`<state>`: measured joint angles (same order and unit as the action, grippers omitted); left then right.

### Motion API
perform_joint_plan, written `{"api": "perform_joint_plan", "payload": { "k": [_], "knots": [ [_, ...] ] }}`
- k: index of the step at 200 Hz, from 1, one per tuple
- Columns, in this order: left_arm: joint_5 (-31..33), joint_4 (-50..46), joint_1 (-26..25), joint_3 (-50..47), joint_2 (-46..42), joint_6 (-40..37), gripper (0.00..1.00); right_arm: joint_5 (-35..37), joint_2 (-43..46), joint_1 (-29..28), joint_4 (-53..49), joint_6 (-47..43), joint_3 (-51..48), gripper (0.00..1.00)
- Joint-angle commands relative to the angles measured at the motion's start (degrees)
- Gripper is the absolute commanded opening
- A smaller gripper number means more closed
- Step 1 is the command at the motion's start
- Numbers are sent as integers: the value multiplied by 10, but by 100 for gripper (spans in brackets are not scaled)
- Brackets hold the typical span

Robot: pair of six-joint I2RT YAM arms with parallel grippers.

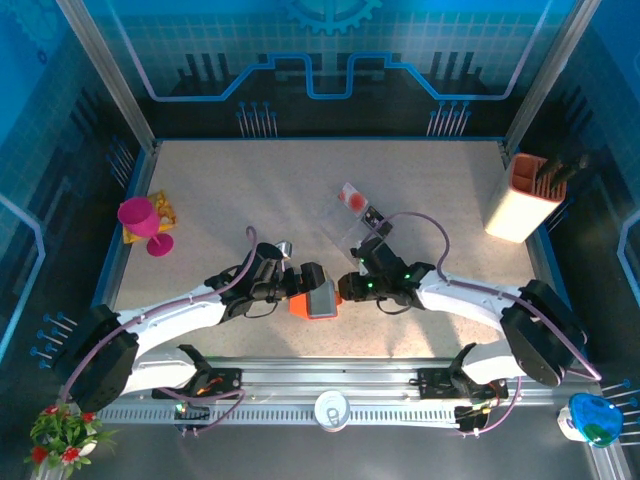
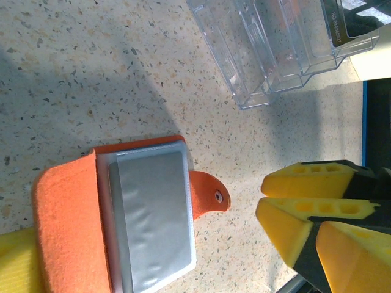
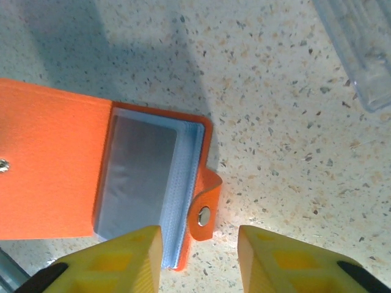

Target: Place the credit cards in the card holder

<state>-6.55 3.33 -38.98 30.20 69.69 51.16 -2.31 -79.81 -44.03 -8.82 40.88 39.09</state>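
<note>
The card holder (image 1: pixel 315 300) lies open on the table, orange cover spread and grey clear sleeves up. In the left wrist view its cover (image 2: pixel 67 226), sleeves (image 2: pixel 153 220) and snap tab (image 2: pixel 211 195) lie between the wide-apart fingers of my open left gripper (image 2: pixel 205 224). My right gripper (image 3: pixel 198 231) hovers over the tab (image 3: pixel 204 213), jaws apart on either side of it and gripping nothing. The credit cards sit in the clear tray (image 1: pixel 362 238): a white one with a red blob (image 1: pixel 350 198) and a black one (image 1: pixel 375 218).
A pink goblet (image 1: pixel 140 218) stands at the left edge. A white-and-orange utensil holder (image 1: pixel 525 200) stands at the right back. A can (image 1: pixel 332 408) sits on the rail between the arm bases. The clear tray (image 2: pixel 269 55) lies just beyond the holder.
</note>
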Motion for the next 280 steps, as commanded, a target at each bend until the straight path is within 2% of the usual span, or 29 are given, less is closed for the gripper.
{"api": "perform_joint_plan", "payload": {
  "k": [1,68,198,280],
  "knots": [
    [-13,8,-3,0,-10,9,99,-13,-25,2,5,-1,-5,40],
    [-22,6,-13,36,3,7,99,-13,-64,-1,36,7,0,43],
    [-22,16,-73,111,109,-2,99,-5,142,119,-64,-12,-75,44],
    [18,11,-109,90,186,16,99,-21,181,138,-76,-13,-111,44]
  ]
}}
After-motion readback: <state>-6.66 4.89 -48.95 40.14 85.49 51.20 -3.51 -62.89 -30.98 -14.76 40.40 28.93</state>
